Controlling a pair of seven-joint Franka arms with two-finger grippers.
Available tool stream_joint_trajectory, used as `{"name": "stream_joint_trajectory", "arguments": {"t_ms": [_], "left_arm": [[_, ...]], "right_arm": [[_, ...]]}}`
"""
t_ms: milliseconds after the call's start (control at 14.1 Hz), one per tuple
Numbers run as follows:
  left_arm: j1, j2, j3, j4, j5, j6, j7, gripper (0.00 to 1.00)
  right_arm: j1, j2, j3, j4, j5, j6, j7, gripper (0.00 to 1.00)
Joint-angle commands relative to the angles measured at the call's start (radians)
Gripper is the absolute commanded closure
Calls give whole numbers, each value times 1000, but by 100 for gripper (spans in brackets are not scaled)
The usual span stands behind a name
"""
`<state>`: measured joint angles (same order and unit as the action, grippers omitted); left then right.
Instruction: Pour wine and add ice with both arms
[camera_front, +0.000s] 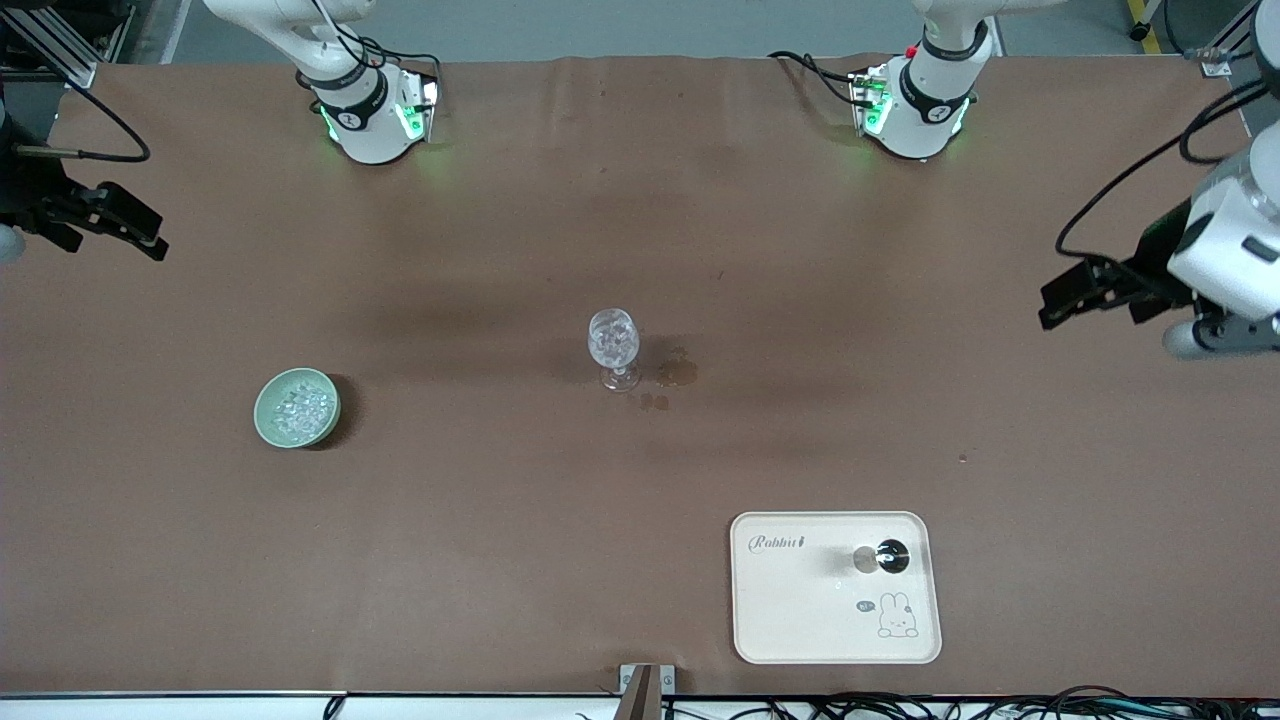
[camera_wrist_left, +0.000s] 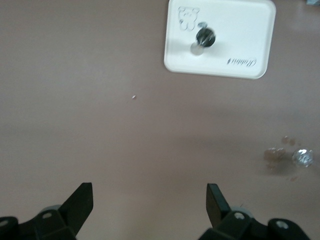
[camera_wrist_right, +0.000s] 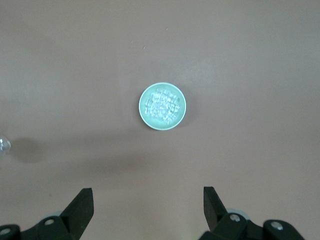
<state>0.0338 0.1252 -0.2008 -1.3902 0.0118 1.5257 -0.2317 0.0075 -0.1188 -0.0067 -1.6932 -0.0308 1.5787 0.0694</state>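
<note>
I see both hands empty and spread wide: left hand (camera_wrist_left: 149, 207) above the surface's edge at its arm's end, right hand (camera_wrist_right: 148, 210) likewise. Ice (camera_front: 300, 408) fills the green bowl (camera_front: 270, 425) toward the right arm's end; the wine glass (camera_front: 614, 345) stands mid-surface.

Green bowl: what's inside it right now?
The green bowl holds a heap of ice, small clear glistening lumps covering most of its inside. The bowl's floor under the heap is hidden, so how deep the pile goes cannot be seen.
</note>
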Motion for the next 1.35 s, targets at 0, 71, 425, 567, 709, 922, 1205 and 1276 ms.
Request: {"name": "stream_joint_trajectory", "arguments": {"t_ms": [0, 71, 425, 567, 709, 922, 1205, 1276], "left_arm": [[-67, -151, 90, -182, -16, 16, 21, 0], [-72, -179, 98, -209, -16, 16, 37, 0], [-84, -306, 101, -323, -16, 16, 93, 0], [-83, -318, 101, -323, -16, 11, 127, 0], [-84, -320, 106, -317, -13, 5, 126, 0], [-81, -317, 107, -302, -10, 5, 121, 0], [-80, -315, 107, -302, -10, 4, 118, 0], [-80, -314, 107, -302, -12, 4, 124, 0]], "right_arm": [[-20, 11, 14, 10, 9, -20, -68, 0], [-23, 11, 11, 20, 8, -19, -156, 0], [-61, 158, 7, 208, 60, -75, -195, 0], [-61, 160, 8, 195, 72, -68, -146, 0], [-55, 145, 11, 158, 71, -55, -123, 1], [-54, 95, 13, 81, 69, -8, -87, 1], [-52, 68, 16, 47, 57, 15, -85, 1], [-52, 70, 16, 52, 54, 17, -86, 1]]}}
